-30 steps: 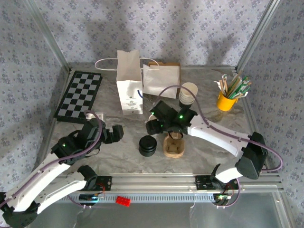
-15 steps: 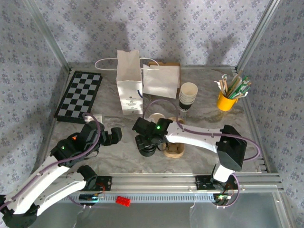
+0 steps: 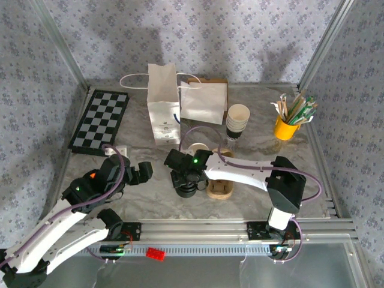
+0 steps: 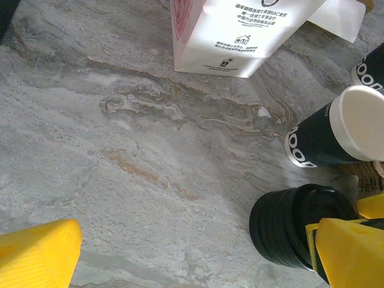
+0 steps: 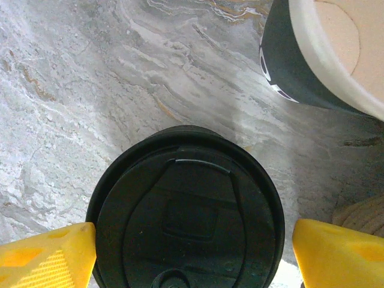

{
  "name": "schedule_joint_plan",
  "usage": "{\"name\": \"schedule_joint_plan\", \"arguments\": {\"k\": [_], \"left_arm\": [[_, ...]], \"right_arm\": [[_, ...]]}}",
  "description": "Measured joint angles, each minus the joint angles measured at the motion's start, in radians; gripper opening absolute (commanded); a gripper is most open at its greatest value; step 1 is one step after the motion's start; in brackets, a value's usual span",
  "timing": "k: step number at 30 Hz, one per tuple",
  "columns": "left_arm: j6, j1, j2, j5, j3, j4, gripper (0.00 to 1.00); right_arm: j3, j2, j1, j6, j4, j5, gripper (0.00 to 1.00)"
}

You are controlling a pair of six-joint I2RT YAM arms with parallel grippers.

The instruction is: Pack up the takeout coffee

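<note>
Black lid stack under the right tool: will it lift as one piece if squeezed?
Probably not: the lid stack shows separate nested rims, so likely only gripped lids rise. Its thin glossy plastic may flex or slip. Squat, so unlikely to tip.

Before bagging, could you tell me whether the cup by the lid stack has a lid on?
Off: the cup shows an open cream rim and interior.

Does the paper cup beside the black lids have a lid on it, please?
No, the paper cup stands open-topped, its pale inside visible, beside the black lids.
</note>
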State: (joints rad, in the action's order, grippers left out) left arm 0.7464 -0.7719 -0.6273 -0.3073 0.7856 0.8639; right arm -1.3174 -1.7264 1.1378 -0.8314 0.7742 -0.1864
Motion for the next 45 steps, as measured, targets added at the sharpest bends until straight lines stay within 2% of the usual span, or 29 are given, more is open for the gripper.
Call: {"name": "schedule_joint_plan", "arguments": {"k": [11, 21, 33, 45], "left_arm": [[0.0, 0.001, 0.0, 0.0, 0.0, 0.0, 1.0], [0.0, 0.005, 0.0, 0.0, 0.0, 0.0, 1.0], [-0.001, 0.006, -0.006, 0.004, 0.026, 0.0, 1.0], [-0.016, 0.006, -0.108, 0.052, 0.055, -0.094, 1.0]], "right_arm": [[0.0, -0.002, 0.0, -0.005, -0.013, 0.01, 0.76], [0.0, 0.007, 0.0, -0.004, -0.013, 0.01, 0.76], [-0.06, 0.136, -0.006, 0.028, 0.044, 0.006, 0.76], [-0.097, 0.197, -0.172, 0.183, 0.076, -0.047, 0.76]]}}
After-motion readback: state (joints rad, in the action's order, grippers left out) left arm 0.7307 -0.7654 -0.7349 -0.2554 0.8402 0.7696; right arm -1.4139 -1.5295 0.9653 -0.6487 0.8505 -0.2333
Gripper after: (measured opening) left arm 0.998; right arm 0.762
